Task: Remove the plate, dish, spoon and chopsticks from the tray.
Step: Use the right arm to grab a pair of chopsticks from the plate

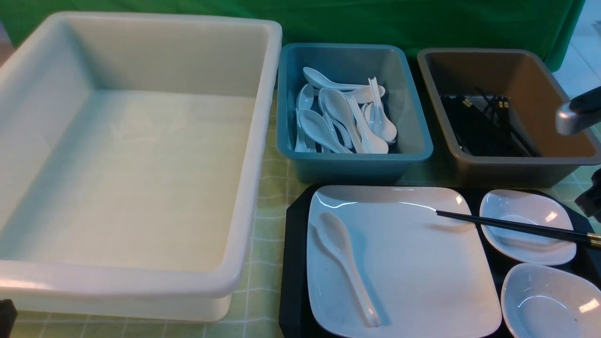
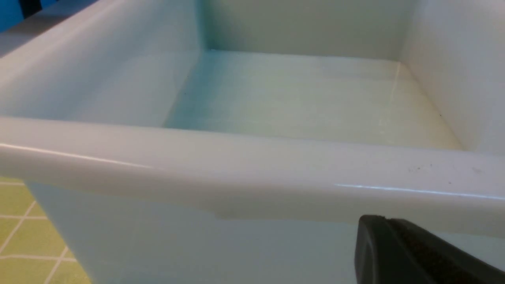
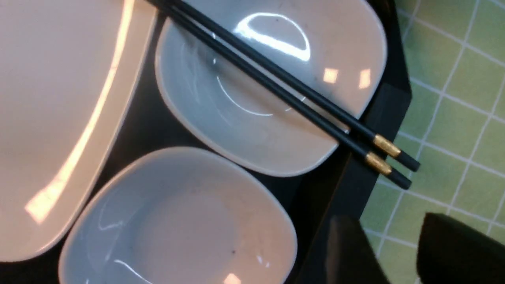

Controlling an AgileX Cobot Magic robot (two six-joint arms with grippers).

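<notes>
Two thin black chopsticks (image 1: 516,227) lie across glossy square plate (image 1: 413,272) and rounded dish (image 1: 521,206).

White tub (image 1: 117,281), blue tub (image 1: 352,162), brown tub (image 1: 516,169), green checked cloth (image 1: 267,225).

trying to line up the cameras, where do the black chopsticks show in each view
Front view: the chopsticks are at the right, with their tips over the plate and their gold-banded ends at the right edge.
Left wrist view: not in it; it shows the white tub.
Right wrist view: the chopsticks run diagonally from the top middle towards the right.
Shared landmark: the small dish that they lie across.
</notes>
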